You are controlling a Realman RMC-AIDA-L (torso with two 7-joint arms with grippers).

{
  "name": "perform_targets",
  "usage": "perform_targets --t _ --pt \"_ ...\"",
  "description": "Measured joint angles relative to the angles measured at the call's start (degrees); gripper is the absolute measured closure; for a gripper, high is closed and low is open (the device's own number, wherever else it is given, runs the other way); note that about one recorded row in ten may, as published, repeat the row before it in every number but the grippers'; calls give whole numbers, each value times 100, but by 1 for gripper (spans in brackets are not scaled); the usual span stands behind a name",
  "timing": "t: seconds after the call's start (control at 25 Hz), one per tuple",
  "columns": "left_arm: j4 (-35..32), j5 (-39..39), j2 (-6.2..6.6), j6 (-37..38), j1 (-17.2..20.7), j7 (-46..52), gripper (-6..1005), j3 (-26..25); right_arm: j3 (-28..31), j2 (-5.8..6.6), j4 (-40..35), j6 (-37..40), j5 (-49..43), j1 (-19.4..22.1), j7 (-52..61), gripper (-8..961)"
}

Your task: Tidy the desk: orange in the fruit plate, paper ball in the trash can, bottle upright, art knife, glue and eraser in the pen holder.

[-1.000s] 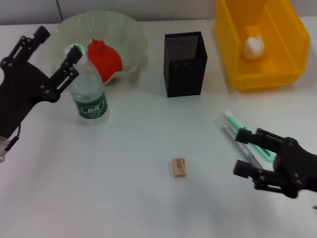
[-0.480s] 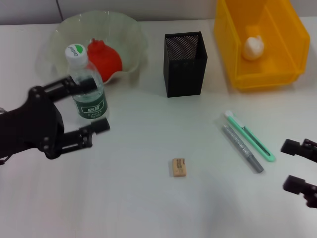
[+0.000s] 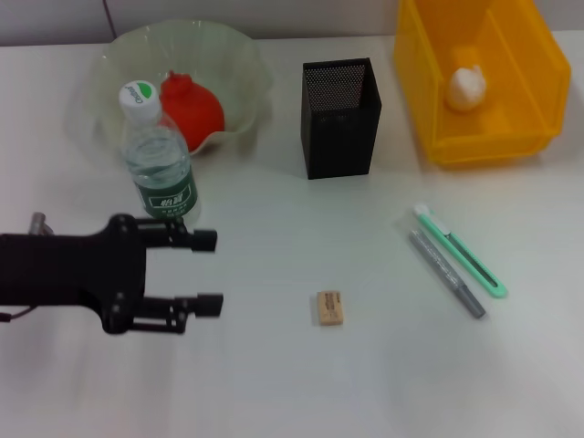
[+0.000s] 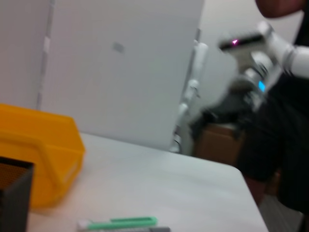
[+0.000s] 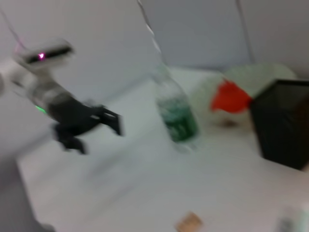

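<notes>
One left gripper (image 3: 208, 270) hovers low over the white desk (image 3: 274, 383), its two fingers spread apart and holding nothing. Just behind its upper finger stands one bottle (image 3: 157, 164), upright with a white and green cap, and behind the bottle lies one pale fruit plate (image 3: 242, 68) containing one orange (image 3: 192, 109), which looks red here. Ahead of the fingertips, well apart from them, one eraser (image 3: 329, 307) lies flat on the desk. Farther back from the eraser stands one black mesh pen holder (image 3: 338, 117), with nothing visible inside it. Beyond the eraser lie two slim items side by side: one grey glue stick and one green art knife (image 3: 460, 249), nearly touching along their length. At the far corner sits one yellow trash can (image 3: 529, 109) with one paper ball (image 3: 465, 88) inside it. The right gripper appears in the left wrist view.
</notes>
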State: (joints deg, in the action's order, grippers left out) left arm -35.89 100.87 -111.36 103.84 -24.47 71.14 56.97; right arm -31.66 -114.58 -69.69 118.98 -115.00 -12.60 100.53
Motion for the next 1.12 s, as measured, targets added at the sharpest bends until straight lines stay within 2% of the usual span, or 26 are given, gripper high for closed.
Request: perform_targets --t 0.08,0.28,0.36,0.48,0.56,0.6,0.64,0.72,0.84,1.12 --pt "-13 170 -32 69 -40 5 256 -4 -15 -17 -758 7 -354 -168 596 107" --pt "-32 362 -63 97 -124 133 256 -28 -155 -32 -2157 124 -2157 -956 1730 108" --pt "-46 403 -63 101 -139 187 257 -33 -374 -85 -2498 198 -2806 -1304 2062 108" --pt "-55 408 -62 105 -129 247 257 -35 -1047 -220 -2766 159 -3508 -1686 2513 110" --pt "-55 412 -62 116 -115 251 257 -36 -1485 -335 -2760 15 -3891 -1862 2755 112" --pt "-57 414 -61 126 -112 251 257 -37 -1954 -449 -2662 -224 -4193 -1981 2961 124" --pt "-57 414 -61 126 -112 251 257 -37 -1954 -449 -2662 -224 -4193 -1981 2961 136" --pt "-58 415 -61 139 -112 252 256 -37 -2550 -494 -2467 -585 -4360 -2008 3240 160" --pt "-58 407 -61 184 -97 251 256 -37 -3380 -485 -2094 -1227 -4294 -1970 3658 196" --pt "-14 408 -61 231 -88 252 256 -141 -4243 -490 -1125 -2533 -4137 -2033 3953 280"
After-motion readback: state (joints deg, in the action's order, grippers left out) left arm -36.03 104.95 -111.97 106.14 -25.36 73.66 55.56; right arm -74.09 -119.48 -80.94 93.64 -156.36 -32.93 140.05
